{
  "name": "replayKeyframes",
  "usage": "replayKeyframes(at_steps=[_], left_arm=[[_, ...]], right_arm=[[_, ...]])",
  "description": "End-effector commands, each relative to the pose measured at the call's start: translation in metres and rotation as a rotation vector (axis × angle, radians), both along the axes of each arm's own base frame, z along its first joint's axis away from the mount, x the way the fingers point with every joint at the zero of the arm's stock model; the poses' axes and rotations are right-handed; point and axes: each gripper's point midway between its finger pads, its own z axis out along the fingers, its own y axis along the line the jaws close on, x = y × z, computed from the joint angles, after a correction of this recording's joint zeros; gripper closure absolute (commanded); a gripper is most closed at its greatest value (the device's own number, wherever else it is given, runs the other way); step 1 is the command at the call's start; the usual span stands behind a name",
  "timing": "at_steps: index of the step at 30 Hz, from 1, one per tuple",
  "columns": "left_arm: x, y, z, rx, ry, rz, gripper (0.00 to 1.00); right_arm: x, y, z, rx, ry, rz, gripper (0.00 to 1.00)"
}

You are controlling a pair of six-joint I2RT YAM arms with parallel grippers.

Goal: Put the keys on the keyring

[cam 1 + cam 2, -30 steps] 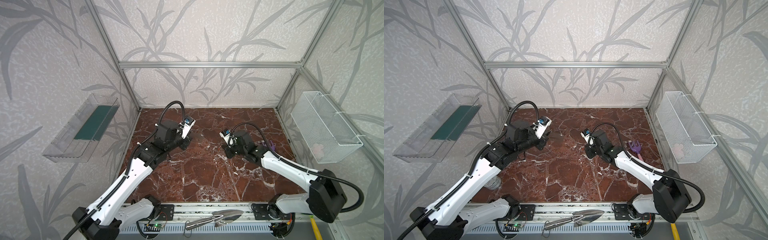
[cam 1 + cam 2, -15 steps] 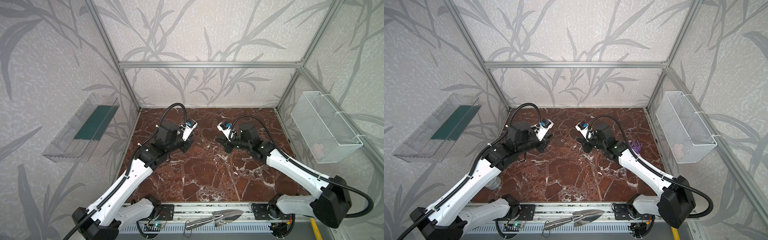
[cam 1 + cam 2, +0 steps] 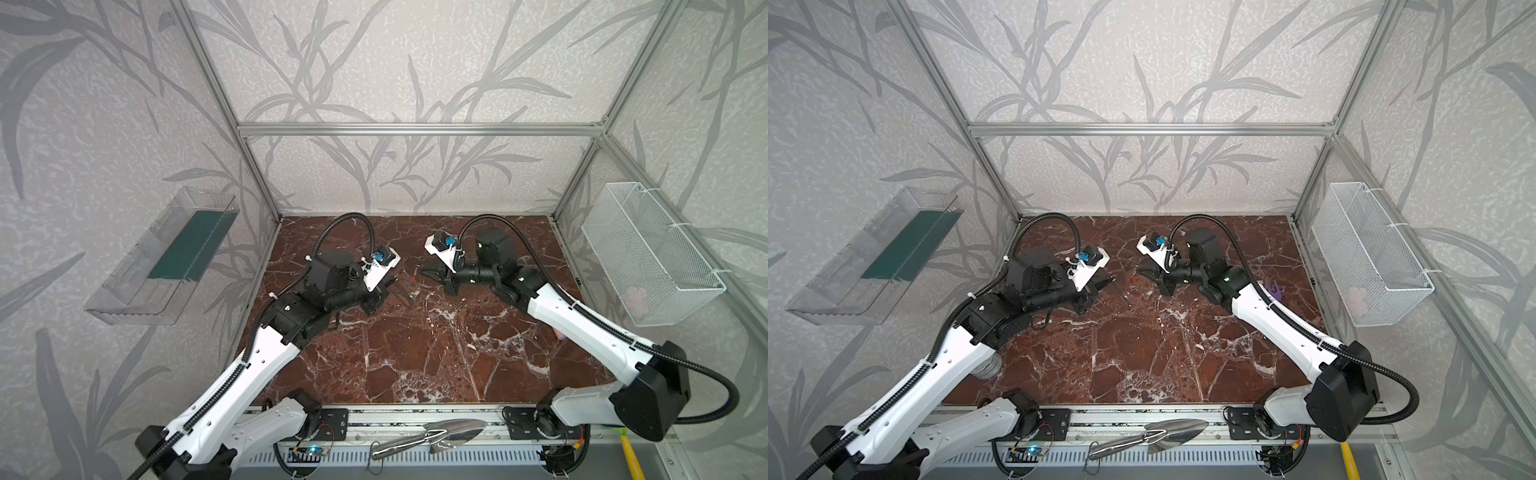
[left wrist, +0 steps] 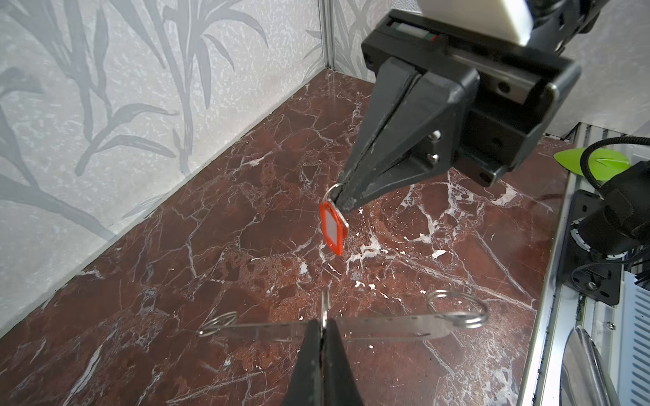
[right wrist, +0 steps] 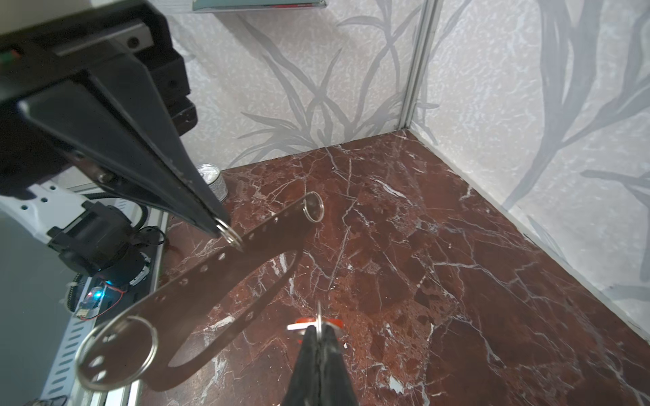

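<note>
The keys (image 5: 197, 291), a flat grey plate with an oval cutout, a row of small holes and wire rings at its ends, hang above the marble floor. My left gripper (image 4: 323, 325) is shut on a wire ring threaded through the plate's edge (image 4: 387, 325). The keyring (image 4: 332, 228), a small red tag with a pale centre, dangles from its wire loop, and my right gripper (image 5: 318, 328) is shut on that loop. The two gripper tips face each other a short way apart in both top views, left gripper (image 3: 397, 286) and right gripper (image 3: 424, 272), with the red tag (image 3: 1134, 279) between them.
A steel trowel (image 3: 432, 436) lies on the front rail. A white wire basket (image 3: 648, 253) hangs on the right wall and a clear tray (image 3: 166, 257) on the left wall. A silver can (image 5: 212, 179) stands by the left arm, and a purple item (image 3: 1273, 289) lies behind the right arm.
My right gripper has swung left and toward the back wall with the keyring, closing on the left gripper. The left gripper edged slightly right. Both stayed shut.
</note>
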Motion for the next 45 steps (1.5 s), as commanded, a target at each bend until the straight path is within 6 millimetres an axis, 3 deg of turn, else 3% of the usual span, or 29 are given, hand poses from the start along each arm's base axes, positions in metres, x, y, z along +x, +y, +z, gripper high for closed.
replayKeyframes(at_steps=[1,31,45], left_arm=[[-0.005,-0.002,-0.001,0.006,-0.003,-0.028,1.0],[-0.001,-0.006,-0.003,0.009,-0.005,-0.016,1.0],[-0.002,-0.007,-0.004,0.009,-0.003,-0.025,1.0]], right_arm=[[-0.015,0.006,0.012,0.023,-0.015,0.1,1.0],[-0.037,0.032,0.018,0.041,-0.003,0.19,1.0],[-0.034,0.038,0.021,0.046,0.007,0.189,1.0]])
